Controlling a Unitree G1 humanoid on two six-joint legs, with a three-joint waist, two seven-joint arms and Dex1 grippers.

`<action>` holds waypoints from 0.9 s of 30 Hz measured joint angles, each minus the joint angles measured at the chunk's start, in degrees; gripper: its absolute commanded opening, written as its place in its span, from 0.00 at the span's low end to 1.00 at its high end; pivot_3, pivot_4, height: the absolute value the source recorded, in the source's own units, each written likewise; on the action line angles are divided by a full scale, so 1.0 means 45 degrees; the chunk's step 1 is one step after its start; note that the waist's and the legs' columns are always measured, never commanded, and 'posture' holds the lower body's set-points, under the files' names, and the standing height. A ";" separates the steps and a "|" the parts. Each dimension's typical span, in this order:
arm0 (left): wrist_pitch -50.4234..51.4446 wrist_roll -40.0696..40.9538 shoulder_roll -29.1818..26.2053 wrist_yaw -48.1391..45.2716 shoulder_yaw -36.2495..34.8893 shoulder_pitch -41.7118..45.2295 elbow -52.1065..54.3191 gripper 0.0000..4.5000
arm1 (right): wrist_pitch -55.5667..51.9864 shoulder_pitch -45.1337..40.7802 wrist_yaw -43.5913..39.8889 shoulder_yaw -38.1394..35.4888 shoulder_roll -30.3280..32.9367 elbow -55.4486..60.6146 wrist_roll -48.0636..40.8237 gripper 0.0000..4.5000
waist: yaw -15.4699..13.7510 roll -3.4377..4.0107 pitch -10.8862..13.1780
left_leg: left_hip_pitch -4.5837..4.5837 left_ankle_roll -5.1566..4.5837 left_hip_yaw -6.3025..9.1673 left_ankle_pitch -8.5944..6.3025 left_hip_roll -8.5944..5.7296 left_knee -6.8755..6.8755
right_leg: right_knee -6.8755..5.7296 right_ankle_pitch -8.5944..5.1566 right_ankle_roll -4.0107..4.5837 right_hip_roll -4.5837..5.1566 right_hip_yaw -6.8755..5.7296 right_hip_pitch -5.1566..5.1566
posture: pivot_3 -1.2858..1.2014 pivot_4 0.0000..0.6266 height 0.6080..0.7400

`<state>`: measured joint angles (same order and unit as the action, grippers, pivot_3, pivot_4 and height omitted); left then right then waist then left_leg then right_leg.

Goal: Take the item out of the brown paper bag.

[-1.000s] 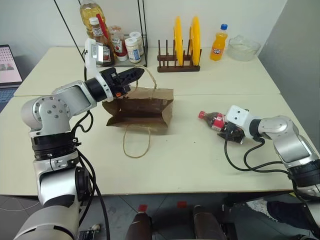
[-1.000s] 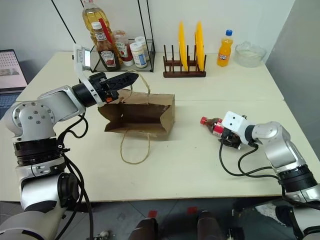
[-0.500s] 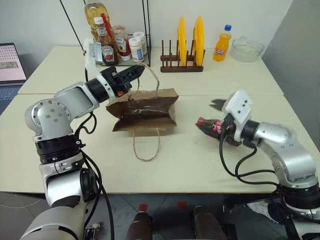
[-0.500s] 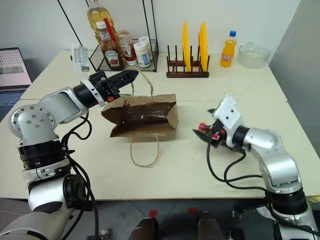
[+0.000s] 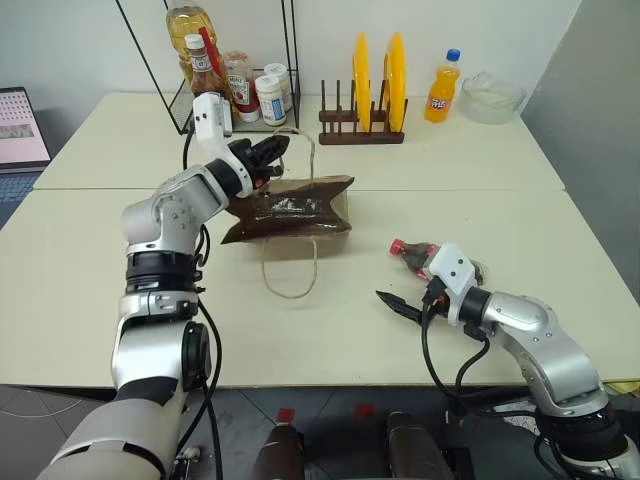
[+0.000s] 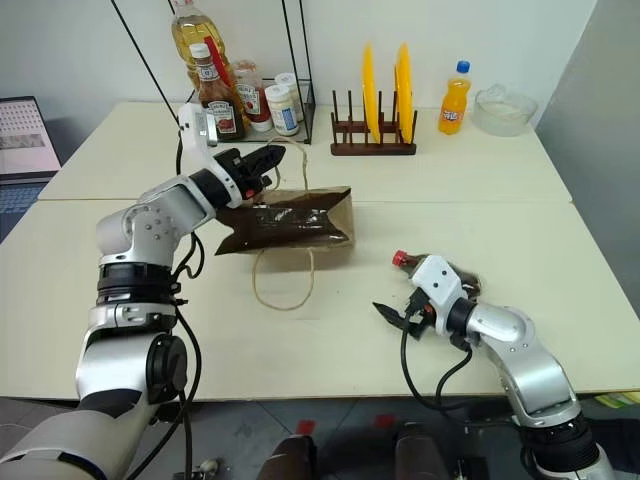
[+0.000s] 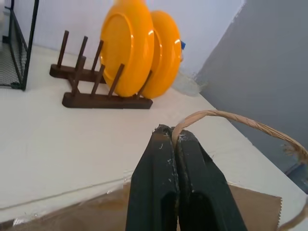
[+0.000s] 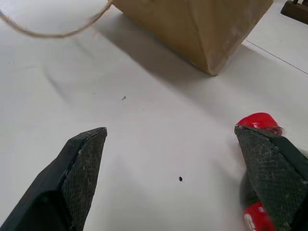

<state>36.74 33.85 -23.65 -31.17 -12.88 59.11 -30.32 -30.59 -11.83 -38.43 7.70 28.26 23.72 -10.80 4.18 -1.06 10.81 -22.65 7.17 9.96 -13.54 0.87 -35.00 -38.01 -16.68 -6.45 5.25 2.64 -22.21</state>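
The brown paper bag [image 5: 290,208] lies on its side mid-table, its mouth toward me. My left gripper [image 5: 268,153] hovers above the bag's far edge, shut on one string handle [image 7: 231,118]. The bag's other handle [image 5: 290,270] loops flat over the table toward me. The item [image 5: 412,255], a small dark bottle with a red cap, lies on the table to the right of the bag. My right gripper [image 8: 168,132] is open and low over the table just in front of the item. One of its fingers [image 8: 272,163] overlaps the item's red cap [image 8: 257,121] in the right wrist view.
At the table's back stand a wire rack [image 5: 235,85] with sauce bottles, a wooden plate rack [image 5: 362,125] holding two yellow plates, an orange soda bottle [image 5: 437,88] and a glass bowl [image 5: 488,95]. A laptop [image 5: 20,125] sits at far left.
My right gripper has come back toward me, ending low beside the item, which stays on the table. My left gripper has pushed forward with the handle, and the bag now lies flatter.
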 measured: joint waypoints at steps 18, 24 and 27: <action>-0.0321 -0.1362 -0.2054 -0.1739 0.0237 0.0535 0.0185 0.76 | 0.0255 0.0140 0.0628 0.0488 -0.0592 -0.0395 0.0177 1.00 | 0.0161 0.0001 0.0000 | 0.0008 -0.0001 0.0000 0.0000 0.0001 0.0005 | -0.0017 -0.0001 0.0000 0.0000 0.0004 -0.0002 | 0.52 0.24 1.00; 0.1416 -0.0845 -0.2544 -0.0921 -0.0554 -0.2178 0.4341 0.76 | 0.0368 0.0382 0.0784 0.0560 -0.0756 -0.0458 0.0145 1.00 | 0.0175 0.0002 -0.0001 | 0.0015 -0.0001 0.0002 0.0000 0.0004 0.0004 | -0.0024 0.0000 0.0000 0.0000 0.0009 -0.0001 | 0.52 0.24 1.00; 0.1925 -0.0412 -0.2675 -0.0400 -0.1346 -0.4517 0.6977 0.76 | 0.0372 0.0710 0.1012 0.0503 -0.0929 -0.0432 0.0130 1.00 | 0.0210 0.0009 -0.0005 | 0.0027 -0.0001 -0.0002 0.0000 0.0005 0.0010 | -0.0025 -0.0001 0.0001 0.0000 0.0019 0.0001 | 0.52 0.24 1.00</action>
<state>45.41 31.99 -35.68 -32.97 -18.93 38.78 1.08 -28.91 -8.64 -33.88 9.97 24.08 21.77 -10.22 5.13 -1.02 10.78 -22.53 7.17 9.95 -13.54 0.90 -34.96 -38.12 -16.68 -6.45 5.25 2.73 -22.21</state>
